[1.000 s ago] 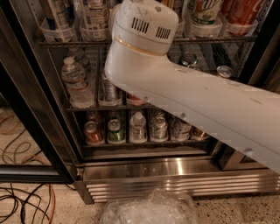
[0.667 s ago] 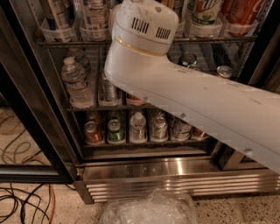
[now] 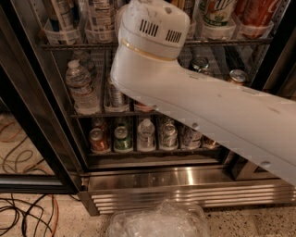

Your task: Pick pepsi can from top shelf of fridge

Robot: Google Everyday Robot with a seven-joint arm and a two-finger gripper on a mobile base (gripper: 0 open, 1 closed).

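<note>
The pepsi can (image 3: 60, 13) seems to be hidden behind the arm's joint at the top centre. The dark can at the upper left of the frame has a label that is hard to read; it stands upright in a clear holder (image 3: 57, 35) at the front of the top shelf (image 3: 76, 46), with its top cut off by the frame edge. Just right of it a pale lettered can (image 3: 100, 14) sits in the next holder. Further along the same shelf, at the upper right, are a green-and-white can (image 3: 217, 11) and a red Coca-Cola can (image 3: 257, 11). The robot's thick white arm (image 3: 199, 99) runs from the right edge up to a vented joint at the top centre, covering the middle of the shelf. The claw does not show anywhere in the frame, so whether it is wide, narrow or holding anything cannot be told. Below, in the fridge (image 3: 44, 134), a water bottle (image 3: 81, 88) stands on the middle rack. The lowest rack holds a red can (image 3: 98, 140), a green can (image 3: 123, 139) and a small bottle (image 3: 146, 134) side by side. Under them lies the ribbed steel base (image 3: 175, 187), with crumpled clear plastic (image 3: 157, 223) at the bottom centre and cables (image 3: 25, 217) on the floor at the lower left
</note>
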